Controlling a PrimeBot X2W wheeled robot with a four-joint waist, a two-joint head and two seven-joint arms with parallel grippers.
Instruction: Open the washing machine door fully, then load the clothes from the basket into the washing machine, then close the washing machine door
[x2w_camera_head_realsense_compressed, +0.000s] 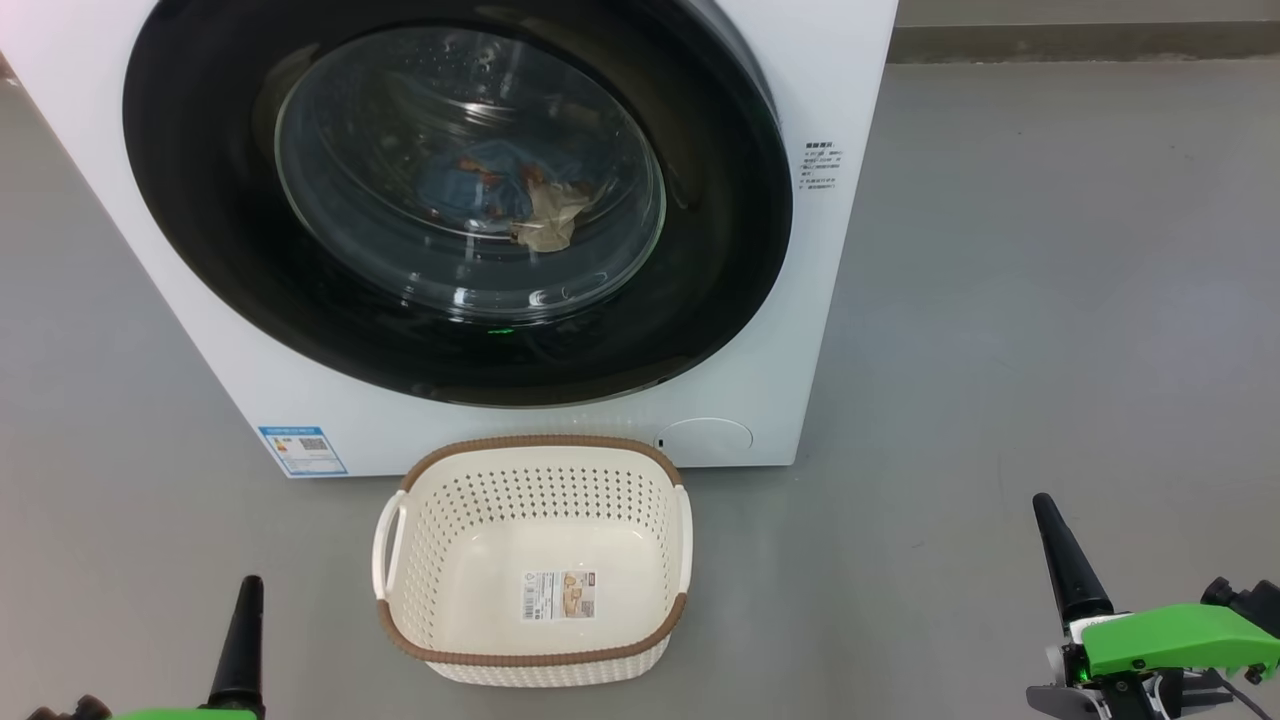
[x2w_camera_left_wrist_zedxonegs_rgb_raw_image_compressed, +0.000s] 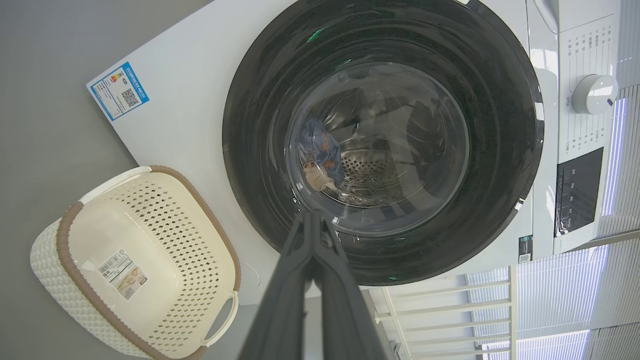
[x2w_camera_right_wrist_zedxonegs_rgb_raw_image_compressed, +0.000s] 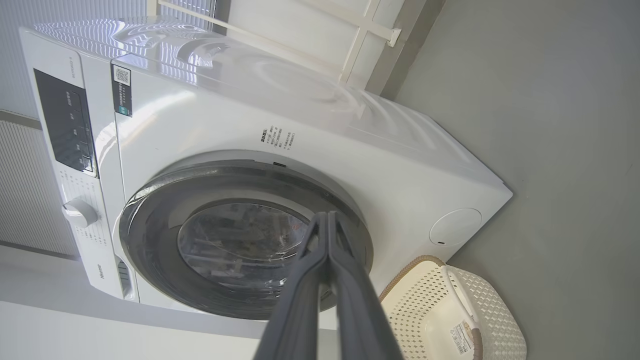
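Head view shows the washing machine door (x2w_camera_head_realsense_compressed: 200, 250) closed on the washing machine (x2w_camera_head_realsense_compressed: 850, 100), with the clothes (x2w_camera_head_realsense_compressed: 500, 190) inside behind its glass. The basket (x2w_camera_head_realsense_compressed: 540, 442) sits on the floor (x2w_camera_head_realsense_compressed: 1050, 300) just before the machine. Flanking it, the left hand (x2w_camera_head_realsense_compressed: 250, 590) and the right hand (x2w_camera_head_realsense_compressed: 1048, 515) hover, fingers pressed together, holding nothing.

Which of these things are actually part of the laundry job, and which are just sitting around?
Part of the job: washing machine; its round door, shut; clothes behind the glass; basket, empty.
Just there: white railing; window blinds; grey floor.
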